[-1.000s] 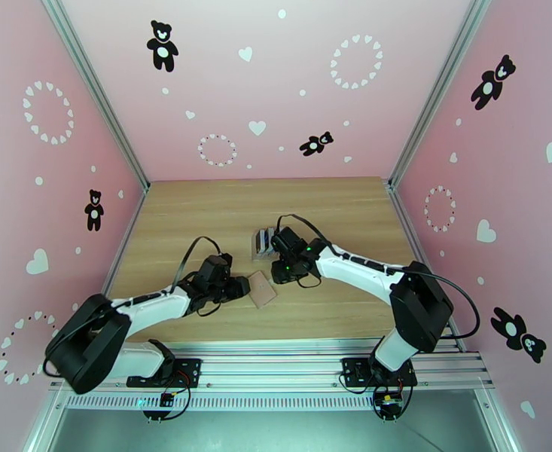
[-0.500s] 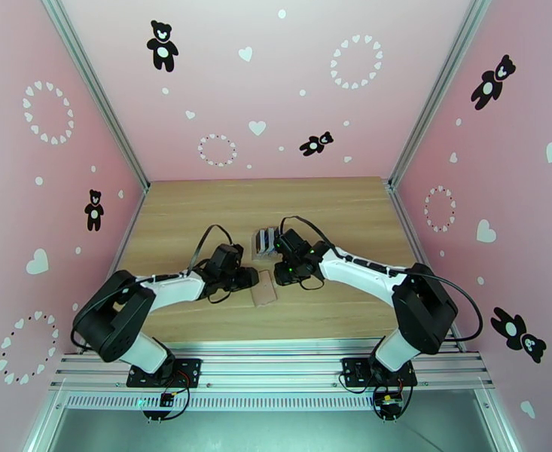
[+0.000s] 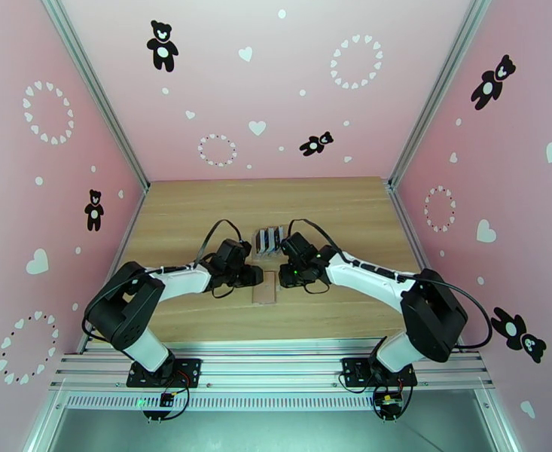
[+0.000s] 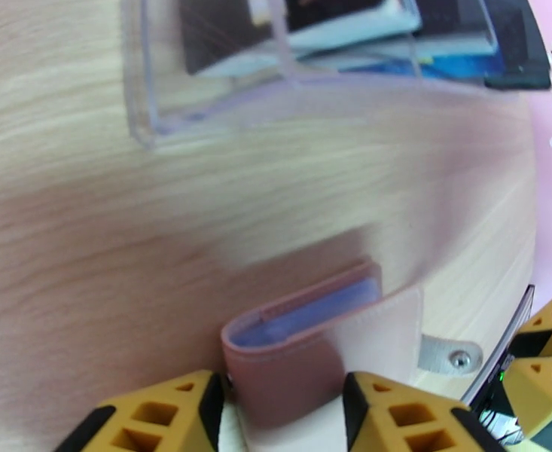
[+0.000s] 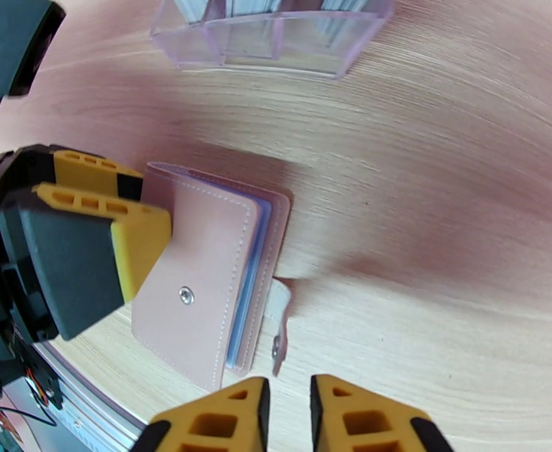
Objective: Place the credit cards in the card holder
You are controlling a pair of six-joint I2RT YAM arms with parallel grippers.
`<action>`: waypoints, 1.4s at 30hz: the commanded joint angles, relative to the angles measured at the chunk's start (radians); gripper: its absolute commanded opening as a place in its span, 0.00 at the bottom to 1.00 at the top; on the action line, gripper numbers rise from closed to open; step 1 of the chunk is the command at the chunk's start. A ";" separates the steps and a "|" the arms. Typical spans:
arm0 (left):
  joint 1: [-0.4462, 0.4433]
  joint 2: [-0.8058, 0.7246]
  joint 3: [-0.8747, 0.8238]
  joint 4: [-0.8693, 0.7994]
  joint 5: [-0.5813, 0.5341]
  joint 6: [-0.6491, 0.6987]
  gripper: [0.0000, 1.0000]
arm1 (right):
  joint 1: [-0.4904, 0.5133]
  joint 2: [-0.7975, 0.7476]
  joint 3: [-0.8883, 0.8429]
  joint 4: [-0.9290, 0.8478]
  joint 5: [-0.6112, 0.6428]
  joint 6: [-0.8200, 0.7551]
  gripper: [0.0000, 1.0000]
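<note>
opening step: your left claw (image 4: pixel 283 404) grips the card holder (image 5: pixel 200 288); your right claw (image 5: pixel 289 401), narrowly parted and empty, should flip it open.

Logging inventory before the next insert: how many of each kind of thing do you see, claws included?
card holder: 1
clear slotted stand: 1
claws: 2, left claw and right claw
credit cards in the stand: too blurred to count
total: 4, cards aside
</note>
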 commanded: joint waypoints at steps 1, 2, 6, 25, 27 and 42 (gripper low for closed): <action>-0.004 -0.028 -0.030 -0.016 0.060 0.062 0.50 | -0.002 -0.035 -0.021 0.015 -0.002 0.046 0.24; -0.004 -0.027 -0.037 -0.011 0.066 0.062 0.50 | -0.002 -0.035 -0.022 0.017 -0.004 0.049 0.24; -0.004 -0.020 -0.053 -0.009 0.071 0.067 0.47 | -0.001 -0.025 -0.026 0.025 -0.011 0.060 0.24; -0.004 0.042 -0.026 -0.039 0.047 0.075 0.35 | -0.002 0.038 -0.021 0.055 -0.052 0.060 0.22; -0.004 0.042 -0.025 -0.046 0.041 0.077 0.35 | -0.002 0.044 -0.023 0.057 -0.057 0.061 0.22; -0.003 0.037 -0.025 -0.047 0.038 0.077 0.35 | -0.001 0.057 -0.032 0.061 -0.056 0.066 0.21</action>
